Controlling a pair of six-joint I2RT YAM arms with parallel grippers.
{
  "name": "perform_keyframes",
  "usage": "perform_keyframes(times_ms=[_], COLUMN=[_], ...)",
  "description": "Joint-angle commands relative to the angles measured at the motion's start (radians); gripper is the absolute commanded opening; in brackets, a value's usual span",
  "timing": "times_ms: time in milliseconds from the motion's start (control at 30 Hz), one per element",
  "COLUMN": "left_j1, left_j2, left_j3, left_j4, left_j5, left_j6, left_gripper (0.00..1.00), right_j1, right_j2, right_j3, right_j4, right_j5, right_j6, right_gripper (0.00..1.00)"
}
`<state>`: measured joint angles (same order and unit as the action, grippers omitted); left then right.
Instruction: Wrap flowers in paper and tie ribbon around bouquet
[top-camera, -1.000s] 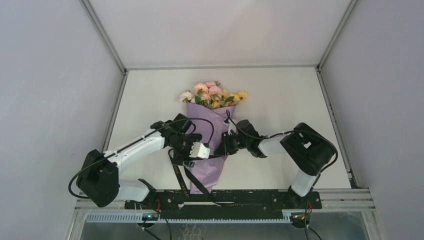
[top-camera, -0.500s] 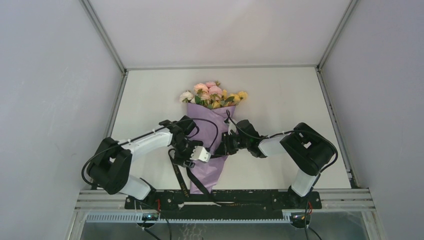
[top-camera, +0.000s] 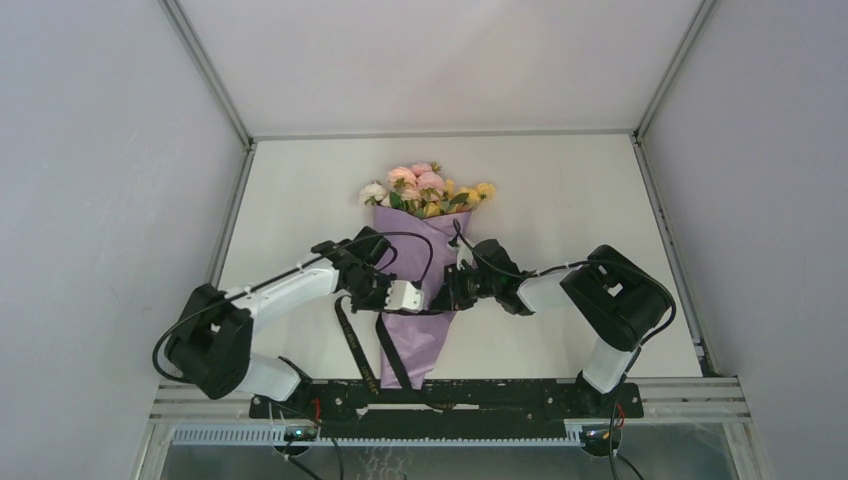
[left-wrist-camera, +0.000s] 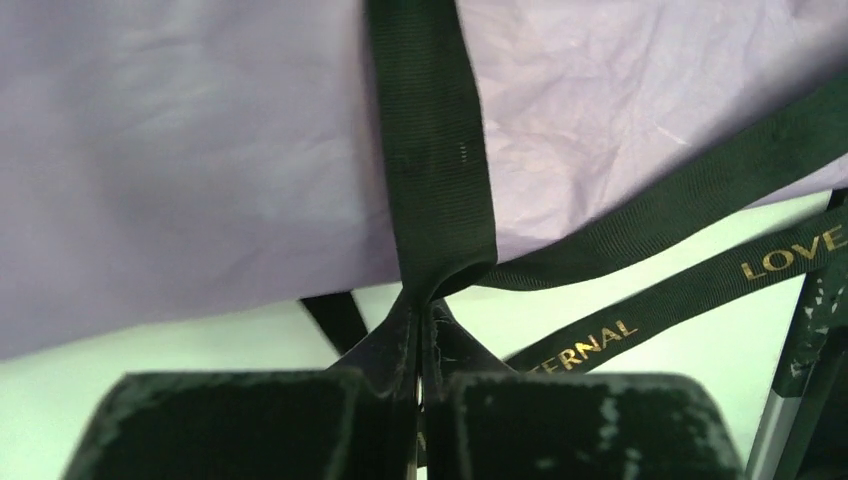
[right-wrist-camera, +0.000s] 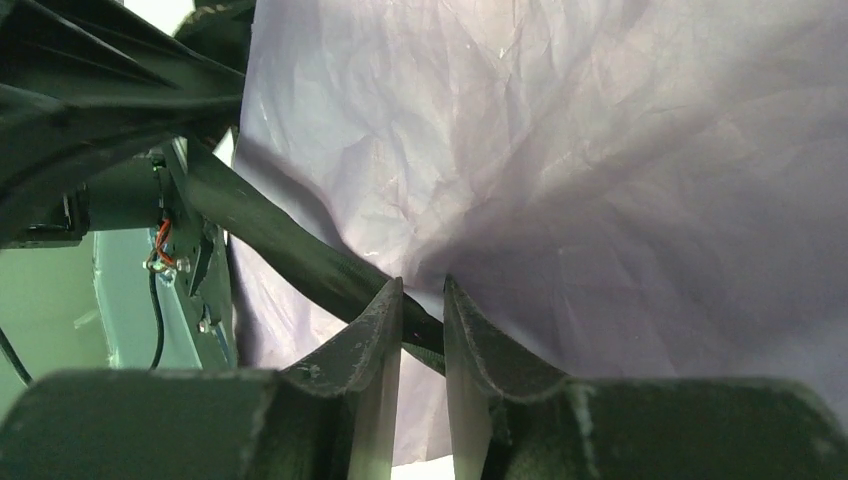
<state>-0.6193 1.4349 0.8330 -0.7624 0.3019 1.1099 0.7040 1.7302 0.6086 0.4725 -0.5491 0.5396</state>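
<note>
Left gripper (left-wrist-camera: 420, 305) is clenched on the ribbon (left-wrist-camera: 435, 180), which is pinched flat between the two pads at the 9 o'clock side of the paper (left-wrist-camera: 180, 150) cone. Right gripper (right-wrist-camera: 422, 295) stands at the cone's 3 o'clock side, jaws narrowly parted and clamped on the ribbon where it meets the paper edge. The bouquet (top-camera: 415, 270) lies on the table (top-camera: 560, 190) between both grippers, with the flowers (top-camera: 425, 188) toward 12 o'clock and the cone tip toward 6 o'clock. Ribbon crosses the cone's middle. Loose lengths with gold lettering trail toward 6 o'clock.
</note>
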Motion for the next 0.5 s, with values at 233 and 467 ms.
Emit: perform_keyframes(times_ms=[233,467], left_j1=[0.000,-0.009], left_j2=[-0.137,-0.127], left_j3=[0.093,-0.009], left_j4=[0.289,0.675], left_j5=[-0.110,-0.298], left_j6=[-0.337,-0.374], left_gripper=[0.00,0.00], right_j1=[-0.018,-0.043], right_j2=[-0.048,-0.149], right_j3=[-0.003,-0.003], right_j4=[0.019,-0.021], right_j5=[-0.052,-0.128], right_j6=[-0.005,-0.031], right_gripper=[0.29,0.31])
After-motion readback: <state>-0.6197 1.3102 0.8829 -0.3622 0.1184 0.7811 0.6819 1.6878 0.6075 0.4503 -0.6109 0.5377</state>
